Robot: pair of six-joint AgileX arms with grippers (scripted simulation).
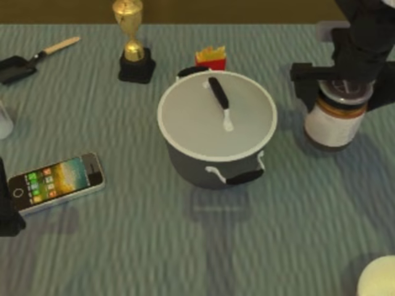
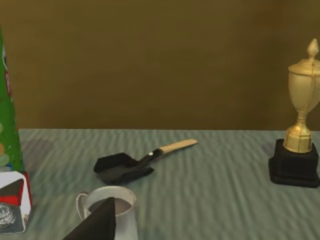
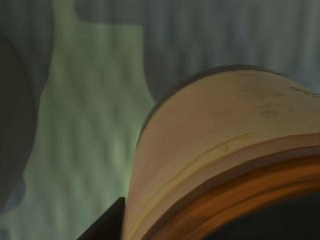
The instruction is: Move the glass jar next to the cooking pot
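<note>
Top view puts the right end effector (image 1: 342,86) over the glass jar (image 1: 334,120), which stands to the right of the cooking pot (image 1: 216,126) with a strip of bare worktop (image 1: 185,246) between them. Dark arm parts cover the jar's lid, so whether the fingers are clamped on it or merely around it cannot be told. Right wrist view is filled by the jar's label and orange-brown band at very close range, with one dark finger (image 3: 102,222) corner showing beside it; the rest is cut off.

Left end effector (image 1: 7,203) sits at the left edge of the top view, mostly out of frame; its opening cannot be told. Only one dark tip of it shows in the left wrist view, in front of a white mug (image 2: 112,210).

Outward lie a phone (image 1: 57,180), a gold trophy (image 1: 133,40), a small black shovel (image 1: 31,58), a fries carton (image 1: 210,58) half hidden behind the pot, and a pale round object (image 1: 379,280) cut off at the corner.
</note>
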